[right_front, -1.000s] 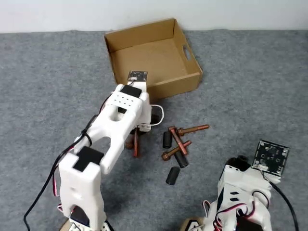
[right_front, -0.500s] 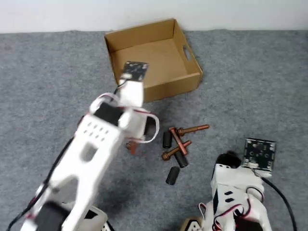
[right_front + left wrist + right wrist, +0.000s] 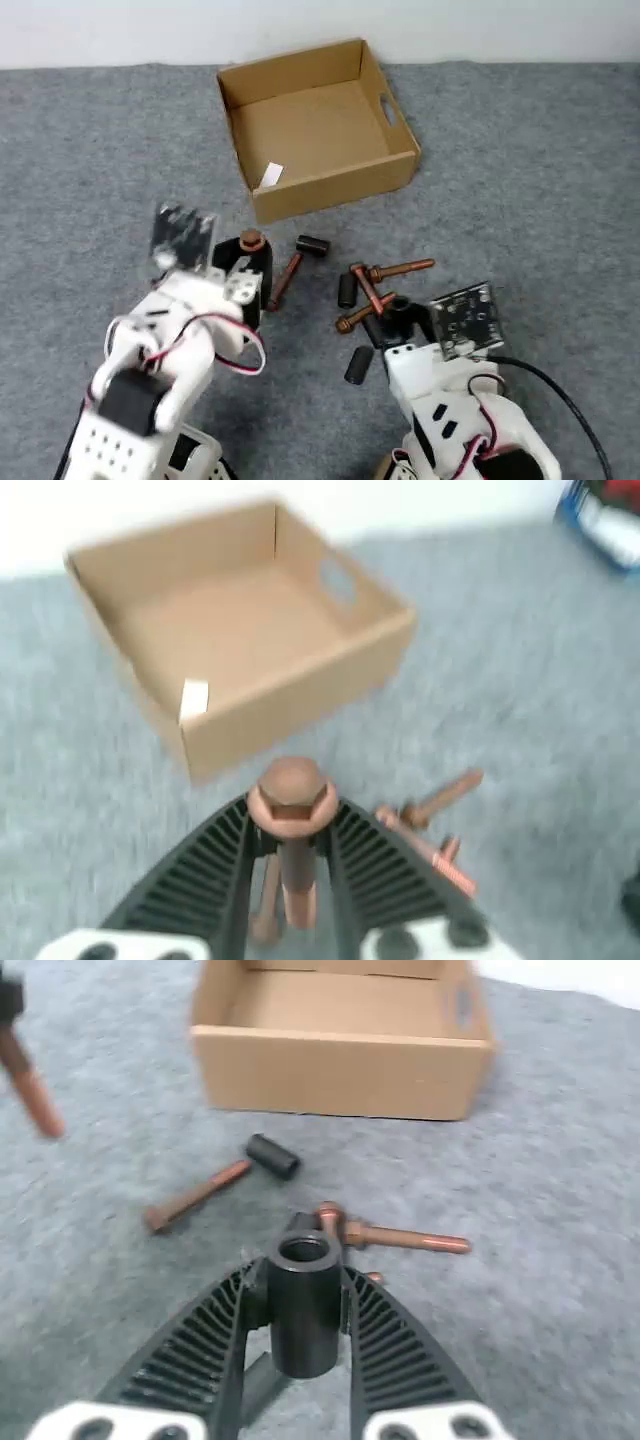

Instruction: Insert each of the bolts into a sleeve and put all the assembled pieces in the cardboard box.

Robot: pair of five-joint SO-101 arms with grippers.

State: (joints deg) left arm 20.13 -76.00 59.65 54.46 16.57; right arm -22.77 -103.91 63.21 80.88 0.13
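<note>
Two grippers, both loaded. Left gripper (image 3: 292, 815): closed on a copper bolt (image 3: 292, 792), head up, near the cardboard box (image 3: 330, 185). Right gripper (image 3: 303, 1280): clamped around a black sleeve (image 3: 303, 1322), bore upward. Loose bolts (image 3: 400, 269) and spare sleeves (image 3: 359, 365) lie on the grey tabletop (image 3: 540, 200) before the box.

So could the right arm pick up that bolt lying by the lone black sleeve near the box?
Probably not yet: the right gripper is shut on a sleeve, so it is full. The bolt itself lies unblocked on the carpet.
</note>
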